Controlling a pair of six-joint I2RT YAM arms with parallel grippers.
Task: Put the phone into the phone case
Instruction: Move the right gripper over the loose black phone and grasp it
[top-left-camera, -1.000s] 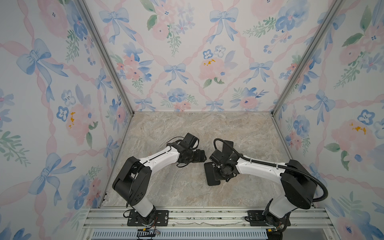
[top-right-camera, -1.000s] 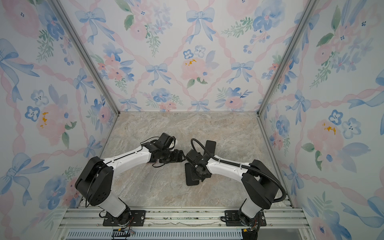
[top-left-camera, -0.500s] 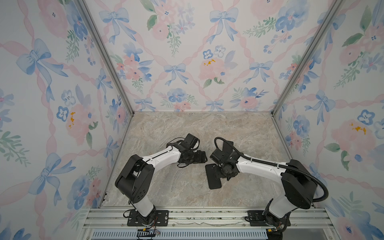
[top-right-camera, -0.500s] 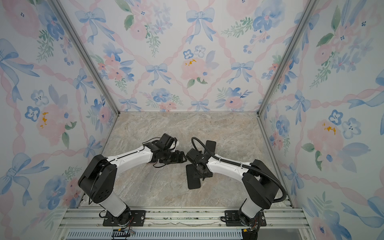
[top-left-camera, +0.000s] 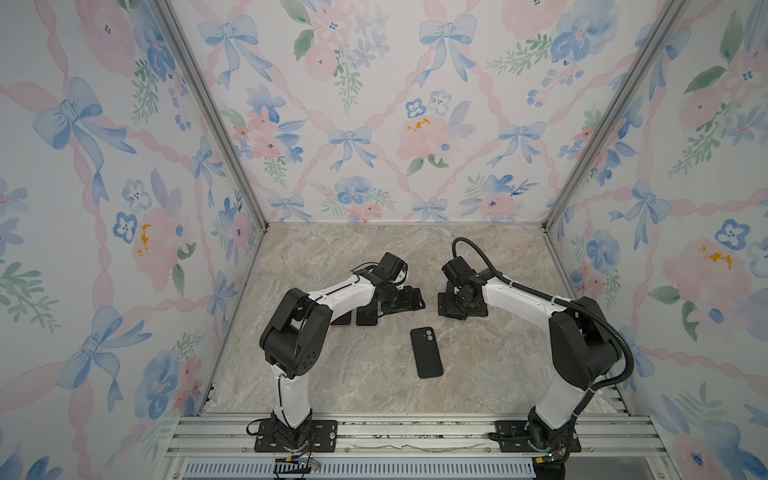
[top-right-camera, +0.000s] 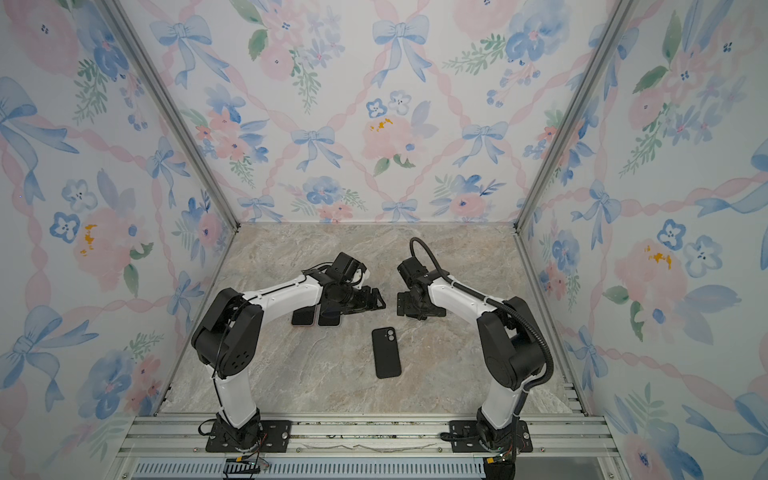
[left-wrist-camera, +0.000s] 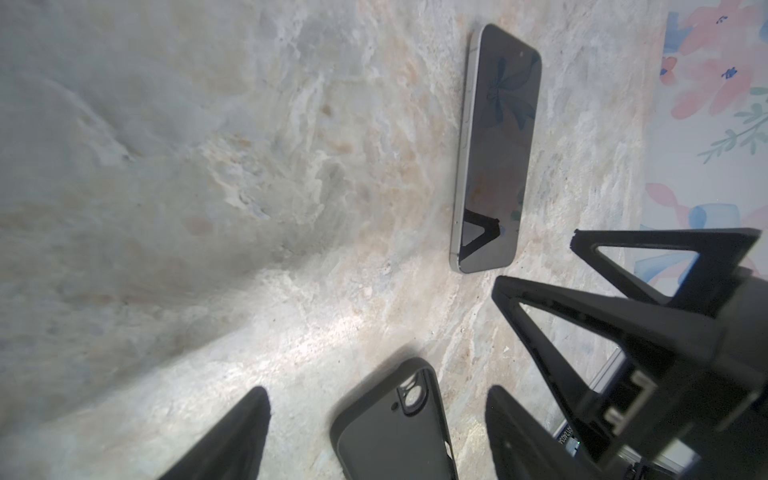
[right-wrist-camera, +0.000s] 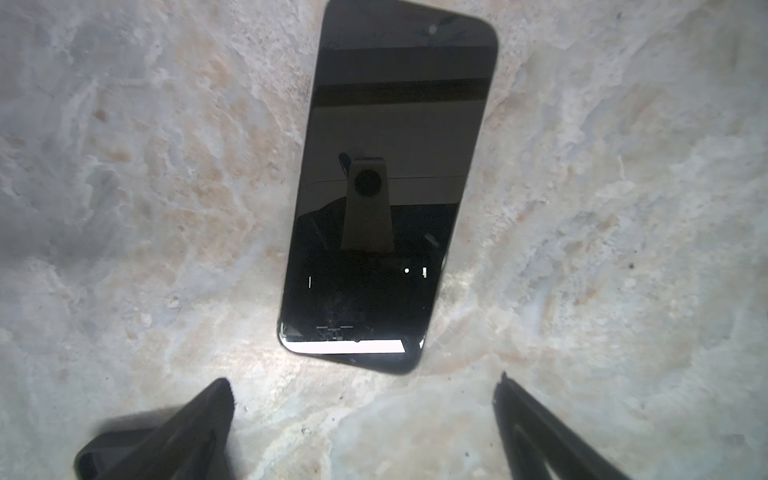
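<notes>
The black phone case (top-left-camera: 426, 353) (top-right-camera: 386, 353) lies flat, back up, near the table's middle, its camera cutout at the far end. In the left wrist view the case (left-wrist-camera: 390, 432) lies on the marble below my open left gripper (left-wrist-camera: 374, 390), untouched. The phone (right-wrist-camera: 386, 187) (left-wrist-camera: 494, 149) lies screen up just beyond my right gripper (right-wrist-camera: 361, 378), which is open and empty. In both top views the phone is hidden under the right wrist. My left gripper (top-left-camera: 409, 301) and right gripper (top-left-camera: 459, 309) hover side by side behind the case.
Two dark flat slabs (top-left-camera: 368, 316) (top-left-camera: 343, 319) lie side by side, partly under my left forearm. Flowered walls close the marble table (top-left-camera: 374, 386) on three sides. An aluminium rail (top-left-camera: 395, 432) runs along the front.
My right gripper has opened and drawn back from the case's far end. The case now lies free, shifted a little. The left arm has moved a little toward the back.
</notes>
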